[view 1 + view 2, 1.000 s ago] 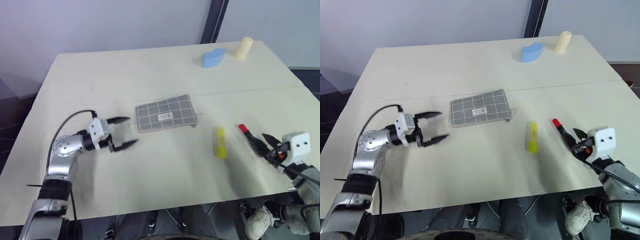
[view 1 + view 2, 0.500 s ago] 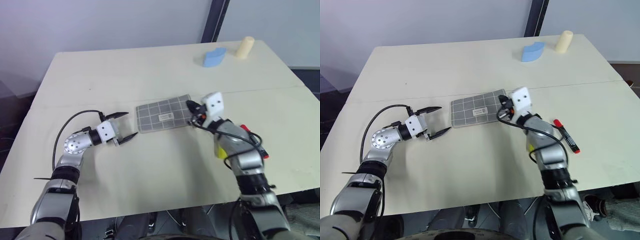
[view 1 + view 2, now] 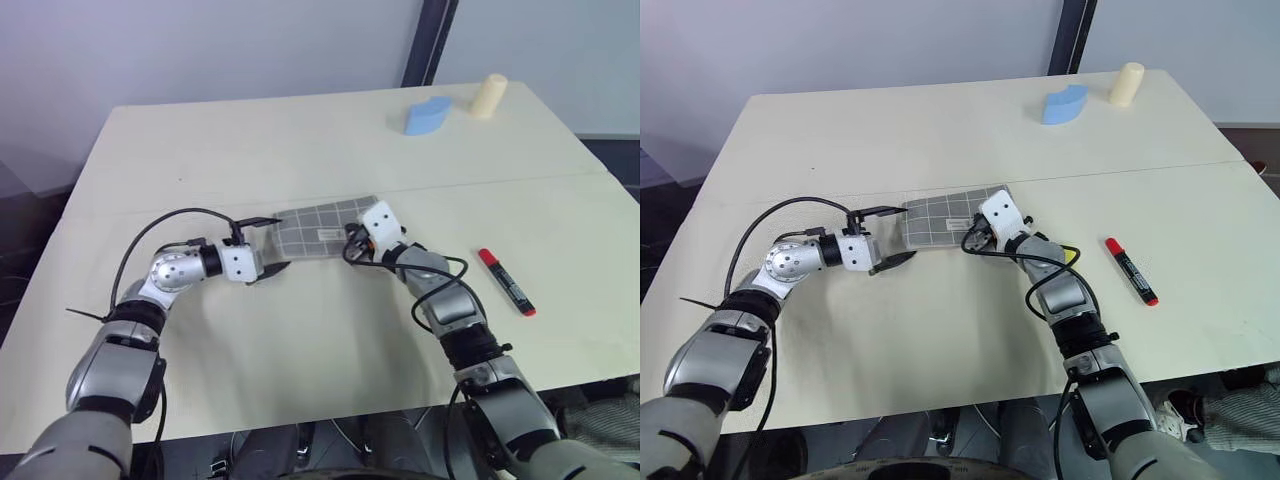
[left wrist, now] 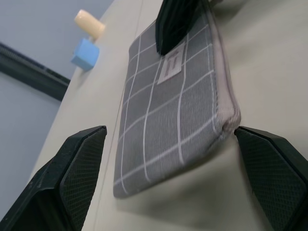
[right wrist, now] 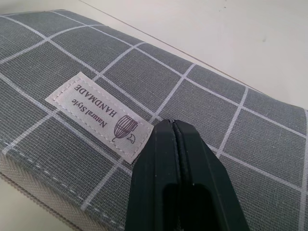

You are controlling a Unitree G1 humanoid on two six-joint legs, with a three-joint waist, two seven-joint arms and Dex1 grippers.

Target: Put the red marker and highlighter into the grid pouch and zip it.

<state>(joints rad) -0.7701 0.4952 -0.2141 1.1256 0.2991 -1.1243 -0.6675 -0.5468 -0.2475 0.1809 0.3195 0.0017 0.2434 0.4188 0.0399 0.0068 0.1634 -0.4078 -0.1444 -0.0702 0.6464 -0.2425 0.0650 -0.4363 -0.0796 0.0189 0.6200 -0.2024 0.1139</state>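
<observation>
Highlighter (image 3: 1071, 256) apparently mostly hidden behind right gripper's (image 3: 967, 238) arm.

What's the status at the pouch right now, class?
Left gripper open, fingers astride the grid pouch end. Right gripper shut, over the pouch label. Red marker on table, outside pouch. Nothing in the way.
</observation>
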